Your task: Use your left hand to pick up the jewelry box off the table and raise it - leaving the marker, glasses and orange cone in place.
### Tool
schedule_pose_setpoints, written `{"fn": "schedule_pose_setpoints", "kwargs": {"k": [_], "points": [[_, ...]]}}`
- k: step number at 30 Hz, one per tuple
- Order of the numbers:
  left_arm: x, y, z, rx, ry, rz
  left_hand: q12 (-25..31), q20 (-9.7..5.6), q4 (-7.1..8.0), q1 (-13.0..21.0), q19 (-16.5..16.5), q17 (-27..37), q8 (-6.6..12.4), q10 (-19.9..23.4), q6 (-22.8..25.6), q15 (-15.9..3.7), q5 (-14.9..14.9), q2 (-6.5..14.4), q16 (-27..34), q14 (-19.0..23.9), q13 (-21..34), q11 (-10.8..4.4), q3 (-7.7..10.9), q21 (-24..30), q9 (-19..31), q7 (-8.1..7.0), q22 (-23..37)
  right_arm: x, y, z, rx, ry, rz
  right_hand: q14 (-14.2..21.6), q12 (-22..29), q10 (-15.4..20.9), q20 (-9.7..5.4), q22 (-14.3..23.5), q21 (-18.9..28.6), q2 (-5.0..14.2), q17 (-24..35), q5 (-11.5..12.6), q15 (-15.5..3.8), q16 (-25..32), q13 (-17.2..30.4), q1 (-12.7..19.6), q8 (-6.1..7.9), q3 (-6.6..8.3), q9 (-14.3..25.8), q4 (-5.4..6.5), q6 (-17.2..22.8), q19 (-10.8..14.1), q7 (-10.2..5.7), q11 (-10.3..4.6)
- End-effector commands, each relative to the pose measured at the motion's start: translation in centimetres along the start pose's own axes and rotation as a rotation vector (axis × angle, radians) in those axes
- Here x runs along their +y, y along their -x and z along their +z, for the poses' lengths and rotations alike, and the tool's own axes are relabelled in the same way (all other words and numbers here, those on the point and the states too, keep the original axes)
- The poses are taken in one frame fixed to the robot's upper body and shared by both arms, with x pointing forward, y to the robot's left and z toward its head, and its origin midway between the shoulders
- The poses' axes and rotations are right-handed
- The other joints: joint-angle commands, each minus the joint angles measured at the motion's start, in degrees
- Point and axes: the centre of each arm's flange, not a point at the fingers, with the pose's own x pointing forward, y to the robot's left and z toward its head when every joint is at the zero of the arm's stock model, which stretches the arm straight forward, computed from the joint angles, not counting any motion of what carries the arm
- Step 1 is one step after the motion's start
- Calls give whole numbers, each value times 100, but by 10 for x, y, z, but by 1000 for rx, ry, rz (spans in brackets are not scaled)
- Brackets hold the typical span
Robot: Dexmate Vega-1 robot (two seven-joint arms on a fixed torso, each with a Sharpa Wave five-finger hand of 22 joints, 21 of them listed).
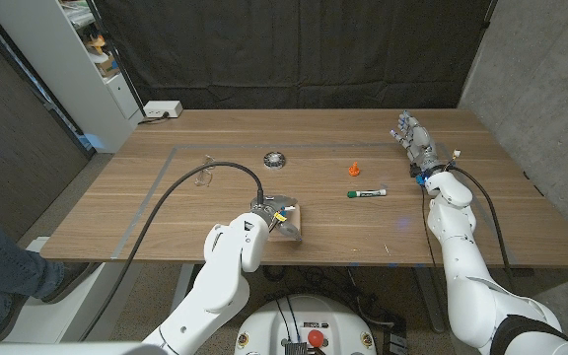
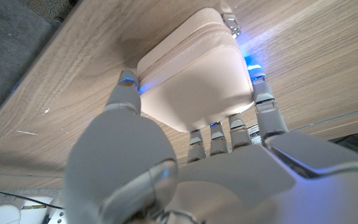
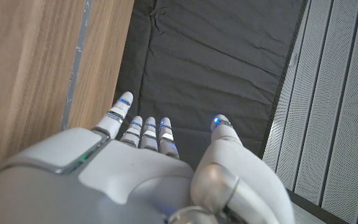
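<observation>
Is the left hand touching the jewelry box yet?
Touching. In the left wrist view, the left hand has its fingers against one side of the jewelry box and its thumb against the opposite side.

Smooth matt jewelry box [image 2: 194,74] on grained wooden table [image 1: 215,227].

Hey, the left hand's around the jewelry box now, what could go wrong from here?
1. The left hand has its fingers on the sides of the jewelry box, whose corners are rounded and smooth; it may slip as it rises.
2. The box sits near the table's front edge, so a dropped box might fall off.
3. The marker and orange cone lie to the box's right; a sideways swing might knock them.
</observation>
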Motion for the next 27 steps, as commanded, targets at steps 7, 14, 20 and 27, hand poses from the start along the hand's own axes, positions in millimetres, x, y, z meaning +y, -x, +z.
{"fn": "schedule_pose_setpoints", "kwargs": {"k": [7, 14, 20, 27], "points": [[13, 4, -6, 3, -4, 29, 44, -146, 87, 1086, 222, 61, 26, 92, 335, -3, 41, 1039, 81, 86, 25, -18, 41, 33, 28, 265, 14, 3, -1, 2, -13, -4, -9, 26, 54, 13, 41, 27, 48, -4, 14, 15, 44, 10, 27, -32, 21, -6, 21, -29, 18, 5, -19, 8], [17, 4, -9, 9, -8, 33, 49, -145, 89, 1120, 233, 82, 18, 105, 347, 4, 43, 1058, 101, 98, 36, -18, 36, 35, 29, 264, 16, 5, -3, 3, -17, -8, -11, 28, 55, 18, 44, 27, 49, -4, 14, 15, 47, 11, 27, -34, 21, -6, 21, -30, 21, 7, -15, 17], [20, 3, -11, 4, -6, 36, 54, -144, 95, 1137, 237, 99, 15, 115, 366, 8, 44, 1068, 114, 101, 45, -27, 26, 33, 30, 265, 17, 6, -4, 5, -22, -6, -15, 25, 56, 21, 43, 27, 49, -4, 14, 15, 47, 10, 27, -35, 21, -7, 21, -30, 20, 8, -17, 21], [21, 2, -12, -1, -9, 17, 53, -143, 103, 1145, 236, 116, 8, 110, 376, 6, 43, 1070, 123, 95, 55, -33, 8, 30, 31, 255, 18, 7, -5, 5, -23, -7, -15, 32, 56, 23, 40, 27, 54, -1, 12, 17, 49, 11, 28, -27, 19, -2, 21, -36, 18, 21, -15, 19]]}}
